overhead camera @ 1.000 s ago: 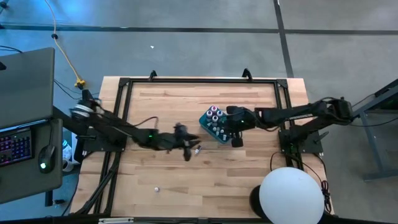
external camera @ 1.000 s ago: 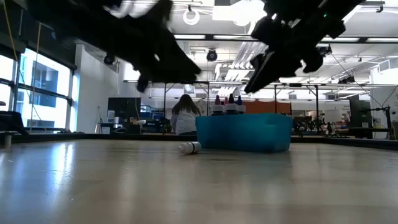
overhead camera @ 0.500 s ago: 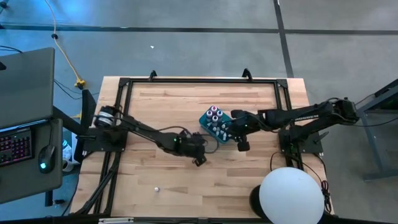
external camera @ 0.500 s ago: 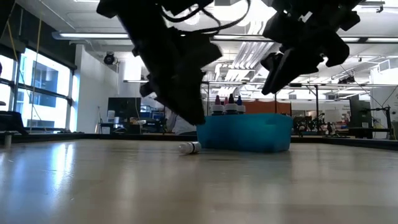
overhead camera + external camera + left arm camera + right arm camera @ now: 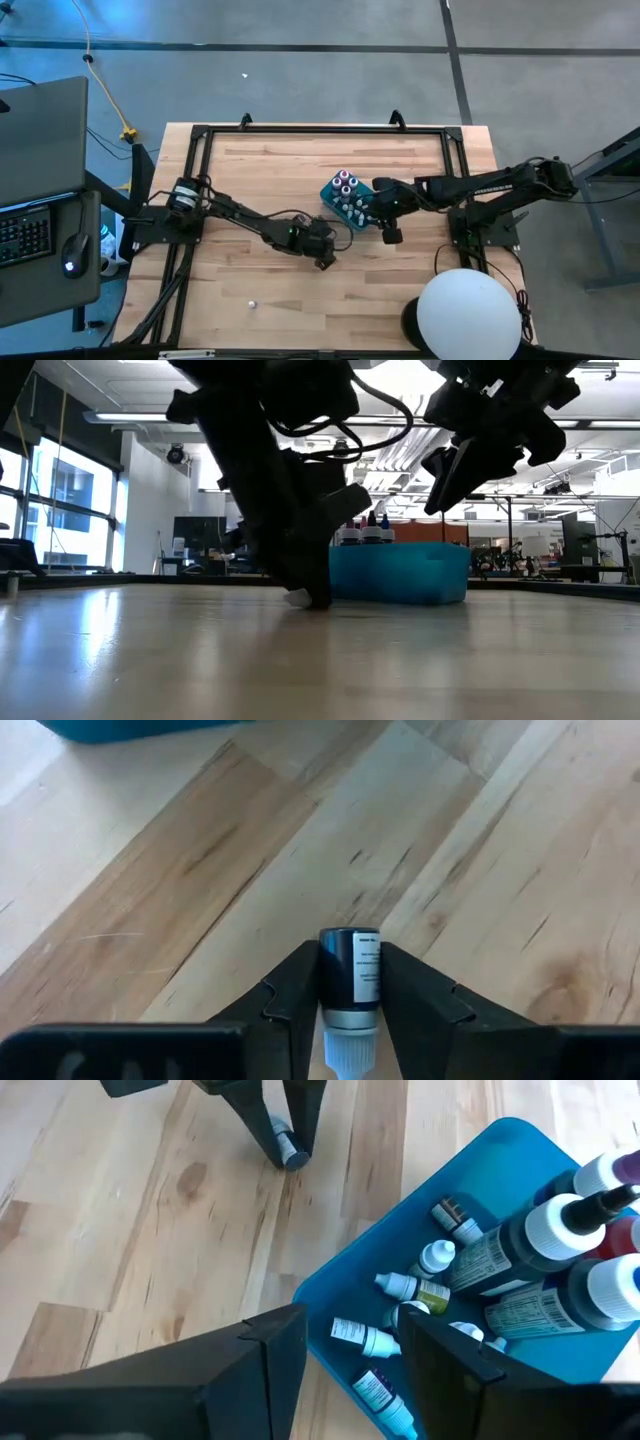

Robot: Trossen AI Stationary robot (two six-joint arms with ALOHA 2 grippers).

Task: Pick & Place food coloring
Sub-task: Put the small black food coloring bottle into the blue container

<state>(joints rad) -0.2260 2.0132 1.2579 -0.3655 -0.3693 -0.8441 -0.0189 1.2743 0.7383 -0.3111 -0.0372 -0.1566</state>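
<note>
One small food coloring bottle (image 5: 350,975) with a dark body and a white nozzle lies on its side on the wooden table. My left gripper (image 5: 323,260) is down at the table over it, one finger close on each side. The teal box (image 5: 333,190) stands mid-table and holds a few larger bottles (image 5: 545,1230) with white collars and several tiny whitish ones (image 5: 400,1288). My right gripper (image 5: 355,1370) hovers open above the box's near right corner with nothing between its fingers. My left gripper has its two fingers (image 5: 300,985) close against the two long sides of the bottle's body (image 5: 368,970). I cannot tell whether they touch it. The fingers slant down from the table's left and run along the bottle, which lies on the table.
A tiny white object (image 5: 252,302) lies near the table's front edge. A large white dome (image 5: 470,315) stands at the near right corner. Black frame rails (image 5: 320,128) run along the table's far and side edges. Bare wood lies left of and in front of the box.
My left gripper has sunk to the tabletop and tipped steeply downward, and now straddles the lying bottle. The bottle has stayed where it was. My right gripper has drawn back slightly toward the table's right edge.
</note>
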